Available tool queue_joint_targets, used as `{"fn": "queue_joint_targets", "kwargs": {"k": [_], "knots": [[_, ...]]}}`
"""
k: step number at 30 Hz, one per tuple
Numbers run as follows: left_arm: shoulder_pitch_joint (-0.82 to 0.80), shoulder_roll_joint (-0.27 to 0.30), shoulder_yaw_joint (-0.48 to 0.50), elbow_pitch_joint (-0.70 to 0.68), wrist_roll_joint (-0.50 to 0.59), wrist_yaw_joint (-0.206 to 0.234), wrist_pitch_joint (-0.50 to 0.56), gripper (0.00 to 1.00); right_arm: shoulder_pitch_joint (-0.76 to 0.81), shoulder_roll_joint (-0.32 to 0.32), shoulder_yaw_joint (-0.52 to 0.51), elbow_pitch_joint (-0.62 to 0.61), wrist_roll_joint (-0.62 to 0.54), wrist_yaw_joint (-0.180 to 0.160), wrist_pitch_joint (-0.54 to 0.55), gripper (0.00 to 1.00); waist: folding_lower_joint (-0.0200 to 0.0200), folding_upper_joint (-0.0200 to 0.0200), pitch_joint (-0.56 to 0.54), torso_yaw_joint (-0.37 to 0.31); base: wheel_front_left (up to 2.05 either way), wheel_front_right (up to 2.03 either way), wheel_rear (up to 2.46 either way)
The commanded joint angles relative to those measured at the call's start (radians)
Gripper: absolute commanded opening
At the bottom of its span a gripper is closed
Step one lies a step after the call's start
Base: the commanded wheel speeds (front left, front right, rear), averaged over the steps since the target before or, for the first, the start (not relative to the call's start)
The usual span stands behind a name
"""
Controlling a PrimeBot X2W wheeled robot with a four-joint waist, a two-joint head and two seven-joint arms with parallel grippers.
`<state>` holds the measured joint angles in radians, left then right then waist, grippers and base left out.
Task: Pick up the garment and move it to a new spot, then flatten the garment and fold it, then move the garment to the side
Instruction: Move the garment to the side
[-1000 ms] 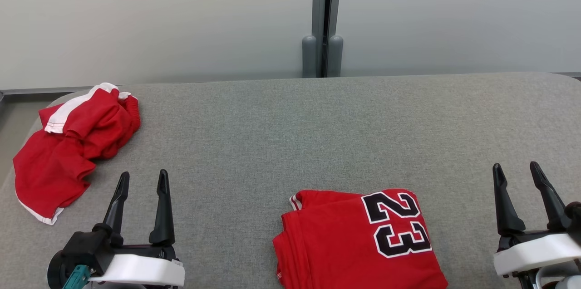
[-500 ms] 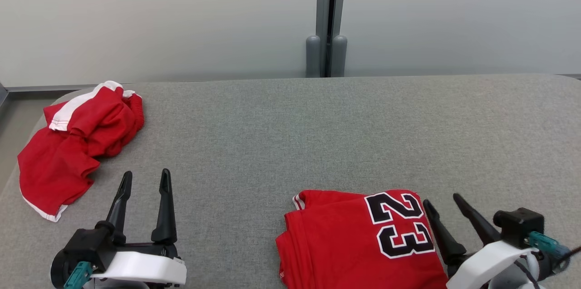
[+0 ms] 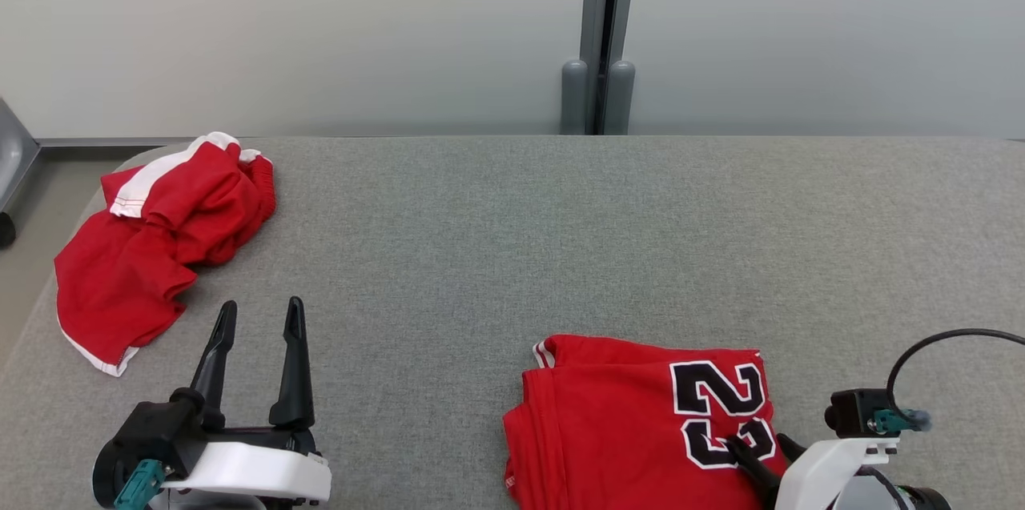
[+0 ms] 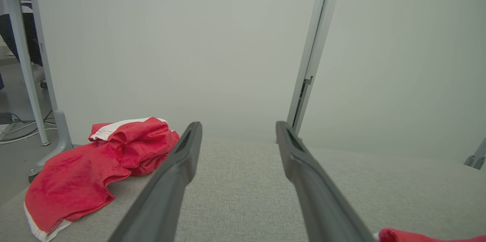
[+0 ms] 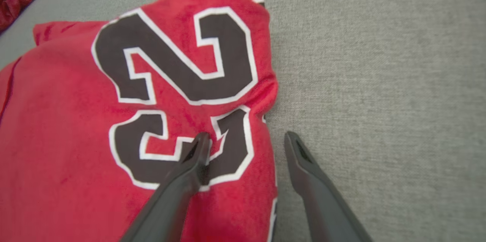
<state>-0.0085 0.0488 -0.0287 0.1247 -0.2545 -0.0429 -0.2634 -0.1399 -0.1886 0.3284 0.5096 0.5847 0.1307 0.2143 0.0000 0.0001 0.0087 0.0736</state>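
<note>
Since a second ago, the right gripper (image 3: pixel 757 446) has swung in from well to the right of the folded red jersey (image 3: pixel 641 422) to that jersey's right edge. The head camera has also shifted, so the whole scene sits slightly further right in its view. The left gripper (image 3: pixel 262 304) has kept its place well left of the jersey.

In the right wrist view, the right gripper (image 5: pixel 246 135) is spread wide and grips nothing. It straddles the jersey's right edge: one fingertip lies on the black "23", and the other is over the bare cloth just beside the jersey. The left gripper is also spread wide and empty, with its fingers pointing away from the robot.

The jersey lies at the near edge of a grey fabric-covered table (image 3: pixel 512 238). A crumpled red garment with white trim (image 3: pixel 160 238) sits far left of the jersey, at the table's corner.

Beyond the jersey stand pale wall panels (image 3: pixel 320 30) joined by a grey post (image 3: pixel 600 30).
</note>
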Motion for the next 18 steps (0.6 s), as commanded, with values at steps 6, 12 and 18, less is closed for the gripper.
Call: {"fn": "queue_joint_targets", "kwargs": {"k": [6,12,18], "knots": [[-0.010,0.004,0.004,-0.002,-0.003,0.004,-0.001,1.00,-0.010,0.012,0.011,0.018,0.031,0.000,-0.013,0.67,0.0000,-0.0001,0.000,0.001,0.00,0.00,0.00],[-0.008,0.004,0.003,-0.007,0.003,0.001,-0.001,1.00,-0.036,-0.018,0.017,-0.005,0.049,0.000,-0.071,0.00,0.0000,-0.0001,-0.002,-0.010,0.00,0.00,0.00],[-0.006,0.003,-0.008,-0.019,0.007,-0.006,-0.001,1.00,-0.052,-0.062,-0.004,-0.034,0.047,0.000,-0.104,0.00,0.0000,-0.0001,-0.007,-0.041,0.00,0.00,0.00]]}}
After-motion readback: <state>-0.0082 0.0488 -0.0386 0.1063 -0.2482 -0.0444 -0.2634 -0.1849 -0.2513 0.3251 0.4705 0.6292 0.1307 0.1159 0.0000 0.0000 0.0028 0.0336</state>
